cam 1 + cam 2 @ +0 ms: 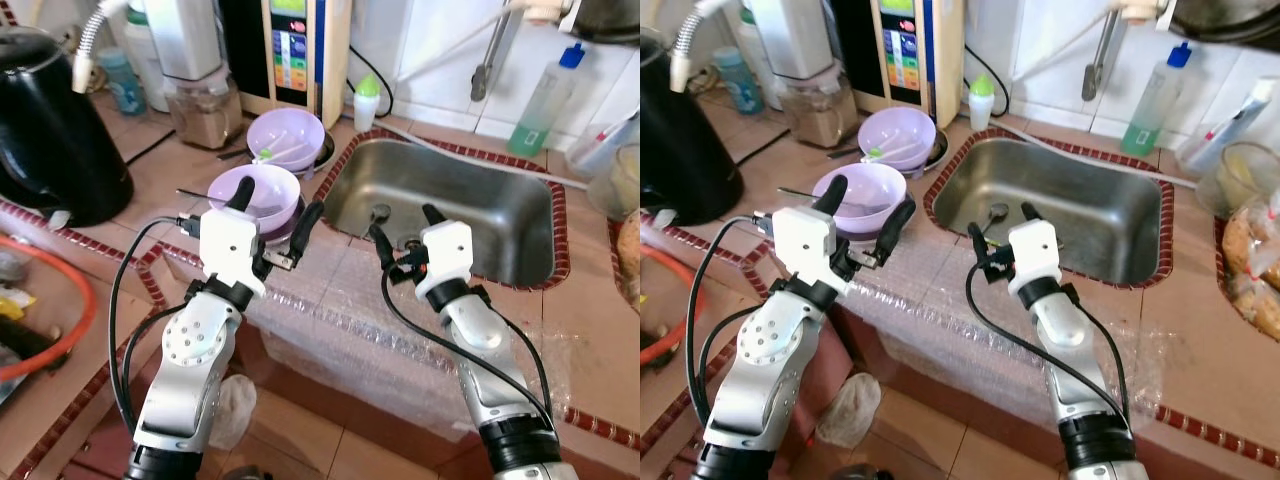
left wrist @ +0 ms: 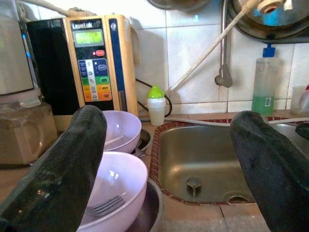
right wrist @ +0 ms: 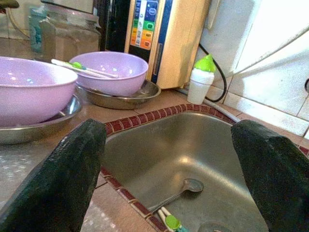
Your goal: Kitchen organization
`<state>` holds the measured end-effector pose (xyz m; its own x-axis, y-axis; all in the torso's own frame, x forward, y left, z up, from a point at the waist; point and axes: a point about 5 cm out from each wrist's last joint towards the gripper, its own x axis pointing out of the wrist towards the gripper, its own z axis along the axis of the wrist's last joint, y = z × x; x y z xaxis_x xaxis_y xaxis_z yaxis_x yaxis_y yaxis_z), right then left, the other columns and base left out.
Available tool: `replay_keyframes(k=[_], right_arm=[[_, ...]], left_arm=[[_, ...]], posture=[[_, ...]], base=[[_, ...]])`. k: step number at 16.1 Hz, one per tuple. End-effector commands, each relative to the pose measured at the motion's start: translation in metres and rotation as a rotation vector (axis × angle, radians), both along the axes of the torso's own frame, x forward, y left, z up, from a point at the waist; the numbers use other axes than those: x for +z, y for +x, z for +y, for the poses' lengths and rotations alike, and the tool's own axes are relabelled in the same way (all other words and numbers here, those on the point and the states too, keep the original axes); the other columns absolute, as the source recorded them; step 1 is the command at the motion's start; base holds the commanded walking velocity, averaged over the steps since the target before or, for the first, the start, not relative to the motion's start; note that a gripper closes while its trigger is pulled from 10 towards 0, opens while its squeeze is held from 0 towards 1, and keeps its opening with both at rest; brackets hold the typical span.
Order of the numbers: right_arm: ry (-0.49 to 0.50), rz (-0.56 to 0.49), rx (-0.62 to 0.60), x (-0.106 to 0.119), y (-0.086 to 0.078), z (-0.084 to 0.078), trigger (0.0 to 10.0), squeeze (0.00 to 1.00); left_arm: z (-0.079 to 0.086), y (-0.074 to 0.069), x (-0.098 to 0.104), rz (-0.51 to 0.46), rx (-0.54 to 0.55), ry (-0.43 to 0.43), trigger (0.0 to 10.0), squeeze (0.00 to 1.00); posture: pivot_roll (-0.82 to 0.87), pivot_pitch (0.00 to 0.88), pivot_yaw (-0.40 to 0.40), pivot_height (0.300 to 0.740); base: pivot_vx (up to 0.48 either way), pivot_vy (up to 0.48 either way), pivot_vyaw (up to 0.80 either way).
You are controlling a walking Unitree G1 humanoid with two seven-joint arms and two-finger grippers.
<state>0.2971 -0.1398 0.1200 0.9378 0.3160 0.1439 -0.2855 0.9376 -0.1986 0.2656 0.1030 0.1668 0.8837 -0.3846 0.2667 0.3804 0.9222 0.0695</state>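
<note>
Two lilac bowls stand on the tiled counter left of the steel sink [image 1: 490, 215]. The near bowl [image 1: 262, 188] rests on a metal plate and holds a fork [image 2: 104, 207]. The far bowl [image 1: 287, 133] holds a white and green utensil. A spoon [image 3: 182, 186] lies on the sink bottom near the drain. My left gripper [image 1: 273, 210] is open, hovering right beside the near bowl at its front edge. My right gripper [image 1: 406, 230] is open above the sink's front rim, with nothing between its fingers.
A black kettle [image 1: 50, 130] stands at far left, and a blender jar [image 1: 205, 110] and a water ioniser [image 1: 290, 50] stand behind the bowls. A green-capped bottle [image 1: 367, 100] and a soap bottle [image 1: 545, 100] line the wall. Bubble wrap [image 1: 340, 320] covers the counter's front edge.
</note>
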Motion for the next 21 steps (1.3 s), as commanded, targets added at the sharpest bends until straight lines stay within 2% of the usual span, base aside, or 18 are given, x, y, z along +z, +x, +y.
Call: replay_keyframes(k=[1, 4, 11, 13, 16, 18, 21], right_arm=[[0.002, -0.017, 0.011, 0.004, -0.001, 0.002, 10.0, 0.0], [0.003, -0.011, 0.007, 0.002, -0.001, 0.001, 10.0, 0.0], [-0.001, 0.005, 0.016, -0.002, -0.002, 0.002, 10.0, 0.0], [-0.001, 0.006, 0.018, -0.003, -0.003, 0.002, 10.0, 0.0], [-0.017, 0.008, 0.037, -0.004, -0.005, 0.004, 10.0, 0.0], [-0.005, 0.014, 0.041, -0.005, -0.005, 0.005, 10.0, 0.0], [0.005, 0.016, 0.045, -0.004, -0.004, 0.007, 10.0, 0.0]], left_arm=[[0.0, 0.0, 0.001, -0.002, -0.008, 0.002, 10.0, 0.0], [0.0, -0.001, 0.0, 0.004, -0.008, 0.004, 10.0, 0.0], [0.002, -0.006, -0.002, -0.001, 0.01, 0.003, 10.0, 0.0], [0.012, -0.008, -0.002, -0.014, 0.087, 0.015, 10.0, 0.0], [0.039, -0.013, -0.005, -0.015, 0.239, 0.041, 10.0, 0.0], [0.046, -0.013, -0.004, -0.021, 0.288, 0.044, 10.0, 0.0], [0.047, -0.008, 0.0, -0.028, 0.301, 0.03, 10.0, 0.0]], posture=[[0.0, 0.0, 0.009, 0.74], [0.0, 0.0, 0.009, 0.74], [0.01, 0.0, 0.005, 0.74], [0.01, 0.0, 0.005, 0.74], [0.02, 0.0, -0.002, 0.74], [0.02, 0.0, -0.008, 0.74], [0.03, 0.0, -0.012, 0.74]], base=[[0.337, 0.0, 0.0], [0.323, 0.0, 0.0], [0.0, 0.0, 0.0], [0.0, 0.0, 0.0], [0.0, 0.0, 0.44], [0.0, 0.0, 0.72], [0.0, 0.0, 0.0]])
